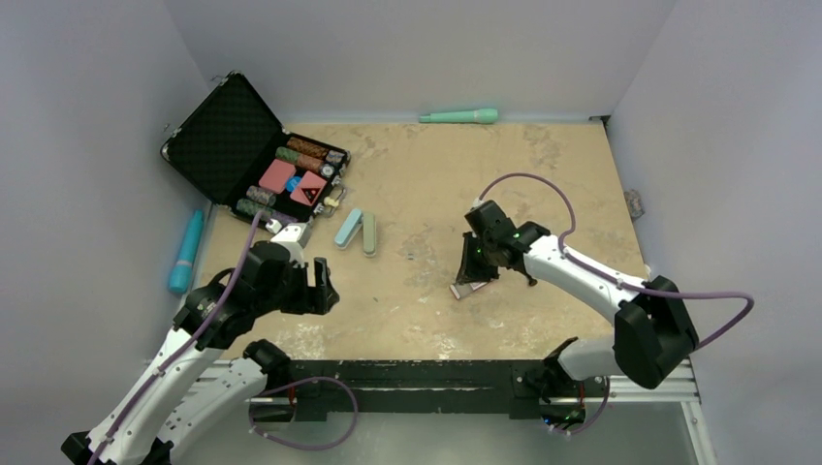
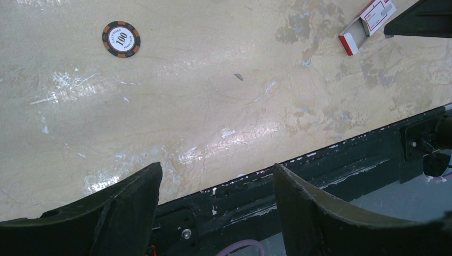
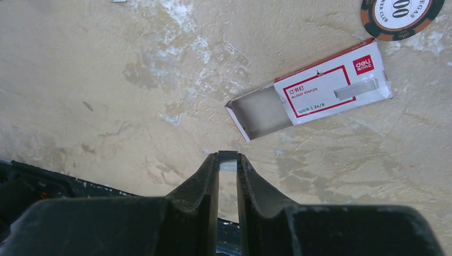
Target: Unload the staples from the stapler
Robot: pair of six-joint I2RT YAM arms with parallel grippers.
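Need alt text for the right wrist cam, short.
The right pincer is closed on a thin grey strip, likely staples, above a worn beige table. Beyond it lies a red-and-white staple box, its tray slid partly out, with a poker chip at the top right.

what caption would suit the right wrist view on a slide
Right gripper pinching a thin metal strip near the half-open staple box, a poker chip at the frame's corner.

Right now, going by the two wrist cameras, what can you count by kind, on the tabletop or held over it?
Staple box: 1
Poker chip: 2
Thin metal strip, pinched in the right jaws: 1
Thin metal strip, on the table: 1
Total: 5
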